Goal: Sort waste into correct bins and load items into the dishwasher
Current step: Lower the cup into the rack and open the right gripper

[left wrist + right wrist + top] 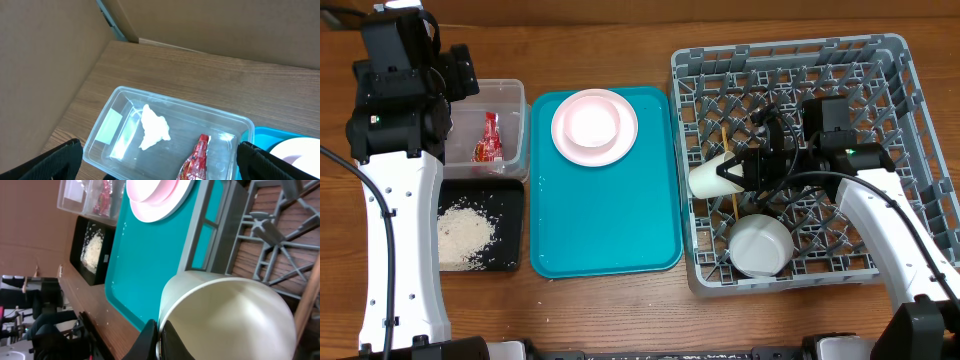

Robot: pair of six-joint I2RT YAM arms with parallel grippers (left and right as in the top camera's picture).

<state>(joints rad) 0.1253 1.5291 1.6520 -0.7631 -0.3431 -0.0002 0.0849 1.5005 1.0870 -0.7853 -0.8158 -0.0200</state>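
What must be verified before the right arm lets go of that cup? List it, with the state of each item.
1. The right end effector is shut on the small white cup: ok.
2. The cup is inside the large grey plastic dish rack, by its left wall: ok.
3. The cup rests on the rack's pegs rather than hanging above them: cannot tell.
4. The cup is clear of the thin wooden chopsticks: cannot tell; they lie close beside it.
5. The left end effector is open over the clear rectangular plastic tub, away from the rack: ok.
6. The pale pink round plate is loaded: not ok; it sits on the teal serving tray.
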